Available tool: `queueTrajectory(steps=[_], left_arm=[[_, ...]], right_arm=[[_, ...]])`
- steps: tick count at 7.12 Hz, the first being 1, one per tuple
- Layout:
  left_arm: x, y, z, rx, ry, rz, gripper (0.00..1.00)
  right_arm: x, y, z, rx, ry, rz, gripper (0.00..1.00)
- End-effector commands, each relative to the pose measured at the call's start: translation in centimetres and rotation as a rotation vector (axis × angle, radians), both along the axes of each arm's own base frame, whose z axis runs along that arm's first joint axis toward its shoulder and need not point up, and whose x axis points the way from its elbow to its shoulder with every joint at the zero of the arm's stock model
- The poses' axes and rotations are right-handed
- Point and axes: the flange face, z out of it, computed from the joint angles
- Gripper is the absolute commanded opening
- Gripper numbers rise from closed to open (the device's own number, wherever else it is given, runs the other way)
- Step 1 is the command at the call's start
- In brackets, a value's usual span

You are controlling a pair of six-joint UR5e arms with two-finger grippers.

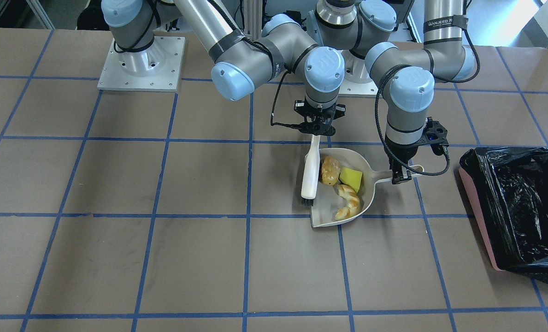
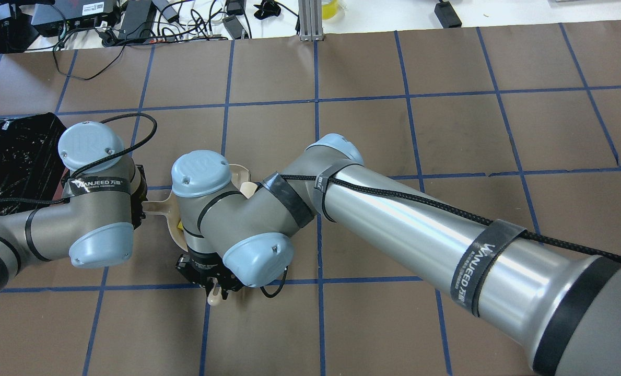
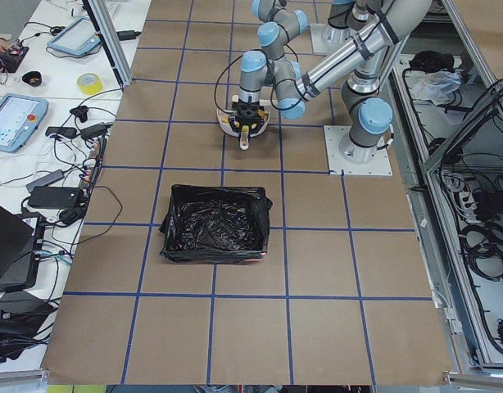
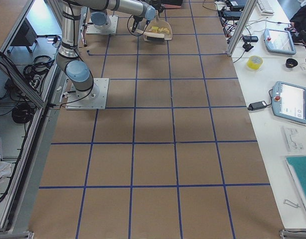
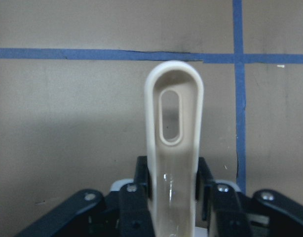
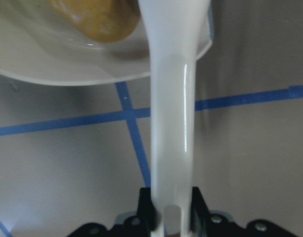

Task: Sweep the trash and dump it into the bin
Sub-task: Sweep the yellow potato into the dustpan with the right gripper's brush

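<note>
Nearest, toward the table's [image 1: 163, 258] left end: pink bin [image 1: 484, 226] lined in black. Beyond, inside the beige dustpan [image 1: 369, 190]: brown lump [image 1: 330, 169], yellow-green wedge [image 1: 351, 179], croissant [image 1: 349, 202]. Clamped narrow on the dustpan's handle by the left gripper [image 1: 399, 177], on the white brush's [image 1: 310, 170] handle by the right gripper [image 1: 317, 133].

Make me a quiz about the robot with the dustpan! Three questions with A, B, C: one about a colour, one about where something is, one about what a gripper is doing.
1. The bag in the bin is: A) black B) green C) white
2. The trash lies: A) in the bin B) on the brush C) in the dustpan
3. The right gripper is: A) open B) shut on the brush C) shut on the dustpan
Answers: 1 A, it is glossy black. 2 C, all three pieces sit in the pan. 3 B, it clamps the white handle.
</note>
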Motion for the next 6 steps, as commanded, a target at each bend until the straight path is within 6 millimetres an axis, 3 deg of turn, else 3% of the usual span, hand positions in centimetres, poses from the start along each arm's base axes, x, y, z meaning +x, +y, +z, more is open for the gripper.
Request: queueTrajectory(steps=[1,2,4,5,6], left_arm=[[-0.1,0.0,0.0,-0.005,0.006,0.012,0.0],[-0.1,-0.1,0.1,-0.007,0.007,0.01,0.0],[-0.4,-0.5,0.3,-0.019,0.038,0.002,0.0],[-0.6,-0.6,0.3,-0.022,0.059,0.001,0.0],[-0.6,-0.6,0.3,-0.022,0.06,0.001,0.0]], right_arm=[[1.5,-1.4,1.2,-0.017,-0.044,0.002,0.0],[0.4,-1.3,0.6,-0.006,-0.001,0.075,0.0],[-3.8,-5.3,0.4,-0.036,0.084,0.133,0.0],[-6.6,-7.3,2.3,-0.046,0.077,0.175,0.0],[-10.8,-9.2,4.4,-0.026,0.105,0.225,0.0]])
